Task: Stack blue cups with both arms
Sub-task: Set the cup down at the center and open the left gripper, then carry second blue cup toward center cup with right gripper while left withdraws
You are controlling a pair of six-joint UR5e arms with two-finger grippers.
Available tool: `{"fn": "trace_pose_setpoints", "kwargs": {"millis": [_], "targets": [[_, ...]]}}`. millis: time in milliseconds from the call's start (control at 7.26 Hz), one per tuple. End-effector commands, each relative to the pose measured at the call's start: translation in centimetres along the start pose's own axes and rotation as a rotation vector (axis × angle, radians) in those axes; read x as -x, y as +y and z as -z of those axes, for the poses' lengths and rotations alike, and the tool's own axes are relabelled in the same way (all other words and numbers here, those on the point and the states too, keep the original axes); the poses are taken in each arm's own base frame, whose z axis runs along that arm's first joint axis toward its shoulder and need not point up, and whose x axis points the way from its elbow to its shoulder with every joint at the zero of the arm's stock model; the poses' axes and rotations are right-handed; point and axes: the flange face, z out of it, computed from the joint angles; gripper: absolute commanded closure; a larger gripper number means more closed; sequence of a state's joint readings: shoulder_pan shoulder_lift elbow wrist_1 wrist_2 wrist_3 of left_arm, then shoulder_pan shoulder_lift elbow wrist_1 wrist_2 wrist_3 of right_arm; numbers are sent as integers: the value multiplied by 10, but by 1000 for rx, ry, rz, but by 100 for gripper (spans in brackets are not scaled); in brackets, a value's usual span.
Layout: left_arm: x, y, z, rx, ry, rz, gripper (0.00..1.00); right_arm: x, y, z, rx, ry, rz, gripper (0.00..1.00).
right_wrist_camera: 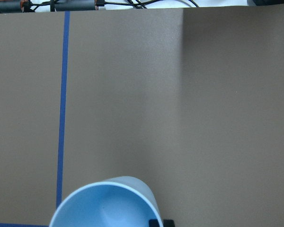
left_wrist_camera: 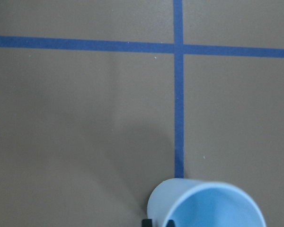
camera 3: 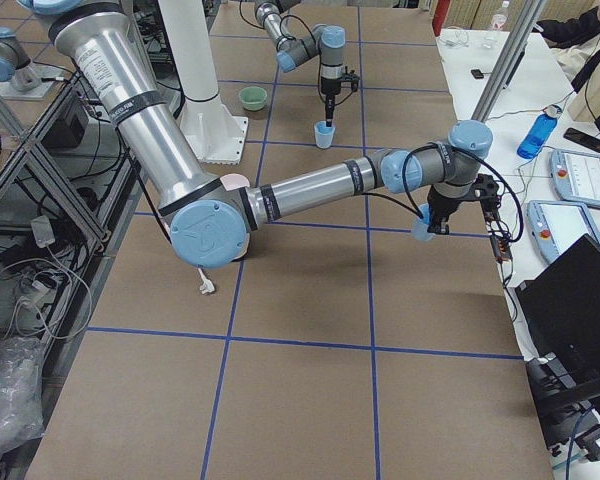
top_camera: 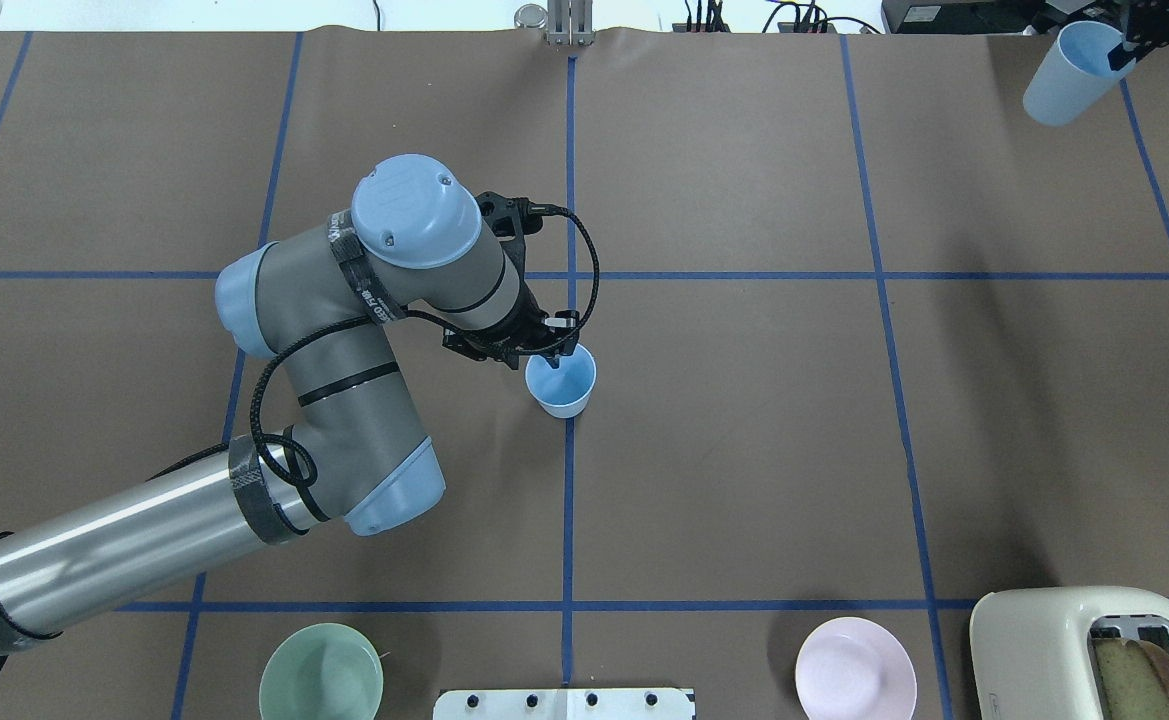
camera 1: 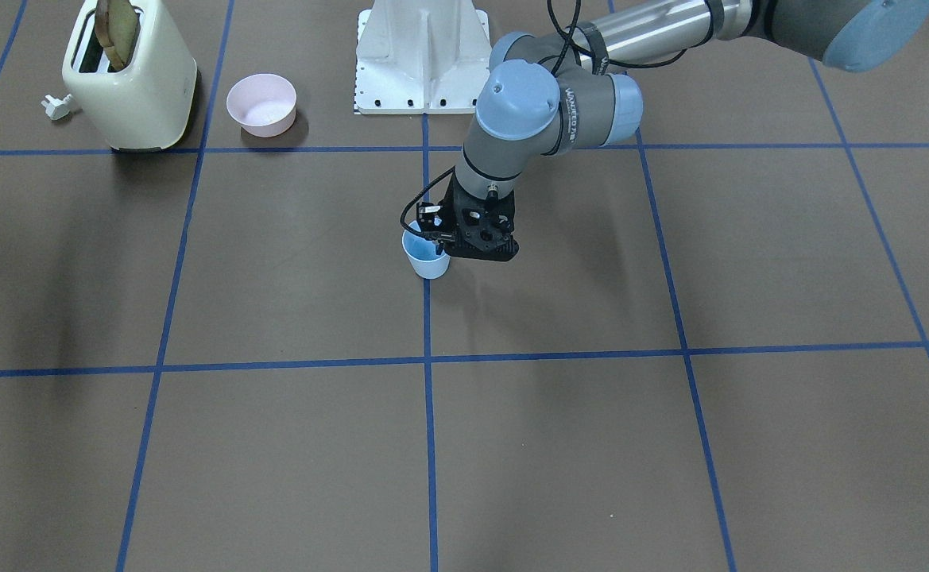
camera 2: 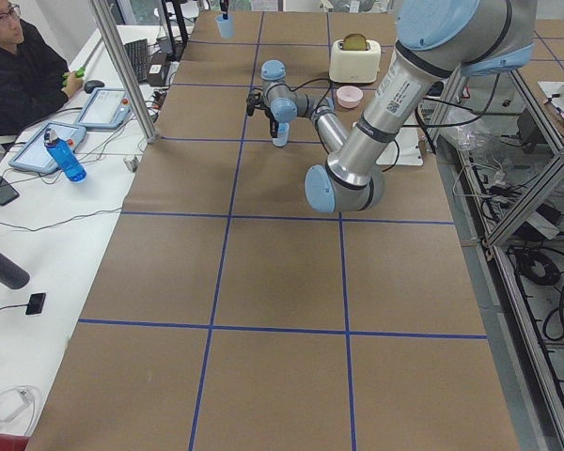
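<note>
Blue cups, count two. First blue cup: upright on the table, on the central blue tape line, near the table's middle. Second blue cup: lifted clear of the table, tilted, at the far corner on the robot's right, well apart from the first.

Arms, count two. Left arm: bent at the elbow, wrist pointing down over the table's middle. Left gripper: narrowly set, letting go of the wall of the first blue cup at the rim on the arm's side, one finger inside and one outside. Right arm: stretched long across the table toward the operators' edge. Right gripper: pressed together on the rim of the second blue cup, two fingertips visible at the rim in the wrist view.

Bowls, count two. Pink bowl: near the robot's base, right side, just beside the toaster. Mint-green bowl: near the base, left side. Both upright and well apart from either cup.

Toaster, count one: cream, at the near right corner, bread slice standing in a slot. White plug, count one, lying beside it.

Pedestal, count one: white, between the two bowls.
</note>
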State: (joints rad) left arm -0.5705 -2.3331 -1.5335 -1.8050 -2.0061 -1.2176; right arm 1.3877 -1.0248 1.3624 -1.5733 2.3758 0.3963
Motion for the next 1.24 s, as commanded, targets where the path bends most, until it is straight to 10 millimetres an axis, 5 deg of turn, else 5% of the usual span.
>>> {"fn": "trace_pose_setpoints", "kwargs": {"millis": [0,551,1101], "targets": [[26,-24,31,-36,16,18,2,56,-9,8,-12,-25,-53,100],[165,-113,116,-22,25,-123,2,184,38,4,-7,-97,-127,100],[285,-147,176,-40,18,-167,2,304,123,-13,-27,-123,-203,100]]}}
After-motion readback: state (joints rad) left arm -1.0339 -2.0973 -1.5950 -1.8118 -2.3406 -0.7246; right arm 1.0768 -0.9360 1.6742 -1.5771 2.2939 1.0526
